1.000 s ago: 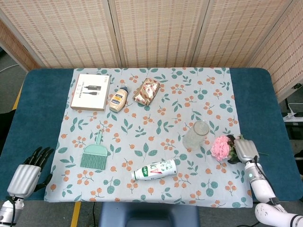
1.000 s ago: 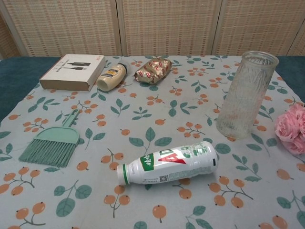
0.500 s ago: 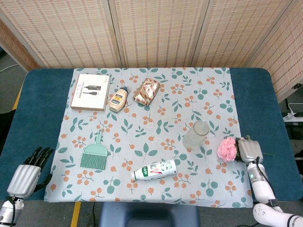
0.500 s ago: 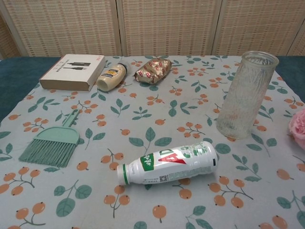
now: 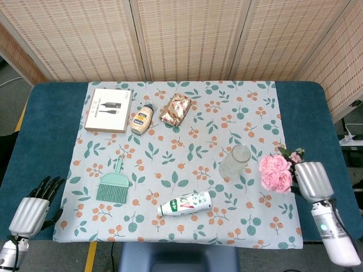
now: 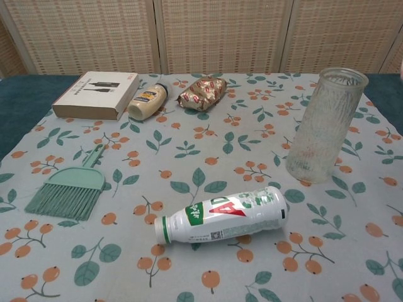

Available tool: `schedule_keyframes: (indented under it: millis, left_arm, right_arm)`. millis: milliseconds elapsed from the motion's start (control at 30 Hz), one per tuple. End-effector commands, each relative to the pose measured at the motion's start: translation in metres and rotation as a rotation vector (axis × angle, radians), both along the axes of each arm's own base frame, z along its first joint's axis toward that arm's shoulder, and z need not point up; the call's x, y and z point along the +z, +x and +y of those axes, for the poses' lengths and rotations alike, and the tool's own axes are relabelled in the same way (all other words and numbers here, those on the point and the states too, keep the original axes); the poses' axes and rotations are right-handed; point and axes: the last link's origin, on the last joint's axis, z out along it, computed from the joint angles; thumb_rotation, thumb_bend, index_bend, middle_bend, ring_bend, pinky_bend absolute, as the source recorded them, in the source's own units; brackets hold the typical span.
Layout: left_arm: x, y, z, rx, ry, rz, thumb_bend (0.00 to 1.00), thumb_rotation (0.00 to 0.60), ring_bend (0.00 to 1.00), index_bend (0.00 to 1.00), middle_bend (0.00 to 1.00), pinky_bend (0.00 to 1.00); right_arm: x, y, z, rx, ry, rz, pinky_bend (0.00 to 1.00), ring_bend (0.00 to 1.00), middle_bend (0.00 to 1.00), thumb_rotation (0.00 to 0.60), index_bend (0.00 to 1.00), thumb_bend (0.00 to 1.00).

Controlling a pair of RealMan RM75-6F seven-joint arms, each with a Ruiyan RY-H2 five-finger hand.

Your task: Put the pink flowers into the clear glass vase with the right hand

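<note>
The right robot hand point(image 5: 313, 180) held the pink flowers point(image 5: 276, 171) at the right side of the counter point(image 5: 57, 122). The flowers stuck out to the left of that robot hand, with small green leaves above them. They were just to the right of the clear glass vase point(image 5: 235, 161), near it but not inside it. The pictures did not show whether the flowers touched the cloth. The chest view did not show the flowers or the robot hand.

The vase stood upright on the flowery cloth point(image 5: 187, 136). In the chest view the vase point(image 6: 325, 124) looked tall and bumpy.

The left robot hand point(image 5: 35, 208) sat at the near left corner of the counter. It held nothing, and its dark fingers point(image 5: 50, 185) were spread out.

A white bottle point(image 5: 185, 203) lay on its side near the front edge, to the left of the vase. A green brush point(image 5: 113, 186) lay further left. At the far side sat a white box point(image 5: 108, 110), a small yellow bottle point(image 5: 142, 118) lying down, and a shiny snack bag point(image 5: 174, 109), all in a row.
</note>
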Motion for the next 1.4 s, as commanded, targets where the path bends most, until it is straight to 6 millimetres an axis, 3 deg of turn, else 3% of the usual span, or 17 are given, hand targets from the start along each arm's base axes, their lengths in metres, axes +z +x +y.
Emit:
schedule_keyframes:
  millis: [33, 167, 400, 633, 1400]
  left_arm:
    - [0.000, 0.001, 0.000, -0.003, 0.000, 0.000, 0.35, 0.600, 0.01, 0.07, 0.08, 0.28]
    - [0.000, 0.000, -0.001, -0.001, 0.000, -0.002, 0.35, 0.600, 0.01, 0.07, 0.08, 0.28]
    - [-0.001, 0.000, -0.001, -0.001, -0.003, 0.001, 0.35, 0.600, 0.01, 0.07, 0.08, 0.28]
    - [-0.001, 0.000, 0.000, 0.001, -0.003, 0.005, 0.35, 0.600, 0.01, 0.07, 0.08, 0.28]
    - [-0.002, 0.000, 0.000, 0.004, -0.007, 0.009, 0.35, 0.600, 0.01, 0.07, 0.08, 0.28]
  right_arm:
    - [0.045, 0.051, 0.022, 0.170, -0.051, -0.289, 0.87, 0.98, 1.00, 0.600, 0.93, 0.54]
    - [0.051, 0.070, 0.018, 0.212, 0.031, -0.446, 0.88, 0.98, 1.00, 0.600, 0.93, 0.56]
    - [0.041, 0.095, -0.005, 0.206, 0.216, -0.652, 0.89, 0.98, 1.00, 0.600, 0.93, 0.58]
    - [0.028, 0.105, -0.031, 0.209, 0.194, -0.654, 0.89, 0.98, 1.00, 0.600, 0.93, 0.58]
    - [0.007, 0.078, -0.042, 0.089, 0.282, -0.672, 0.89, 0.98, 1.00, 0.600, 0.93, 0.58]
